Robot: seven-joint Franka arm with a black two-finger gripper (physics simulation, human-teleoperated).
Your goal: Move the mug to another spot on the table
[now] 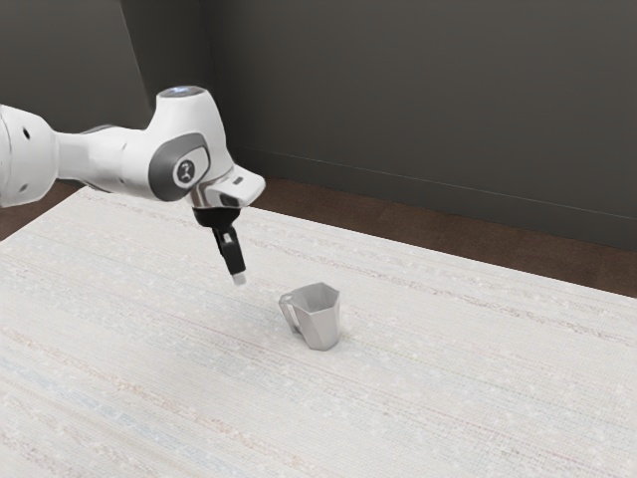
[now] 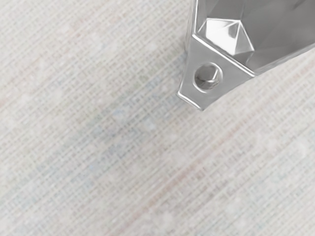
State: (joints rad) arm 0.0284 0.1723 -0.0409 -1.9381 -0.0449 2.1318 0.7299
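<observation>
Pale, woven-textured worktop [image 1: 478, 398] across most of the exterior view, from the lower edge up to a strip of dark brown floor [image 1: 478, 234] and a dark grey wall [image 1: 418, 90] behind. From the upper left of the exterior view, white arm [image 1: 119, 159] with grey joint caps, stretched toward the middle of the frame and bent downward at its end. Just right of centre and slightly below it, silver faceted mug [image 1: 317, 317], upright on the worktop, mouth open to the top, handle [image 1: 289, 311] turned toward the exterior view's left. Up and to the left of the mug, near it but apart, black hand [image 1: 238, 277], tilted, pale tip pointing down at the worktop, hanging in the air clear of both mug and surface. Seen edge-on as one slim dark shape, so wide or narrow: cannot tell. In the wrist view, same mug [image 2: 246, 34] from above, shiny angular facets, flat handle [image 2: 204, 81] with a round hole jutting out over the woven worktop [image 2: 98, 147].
</observation>
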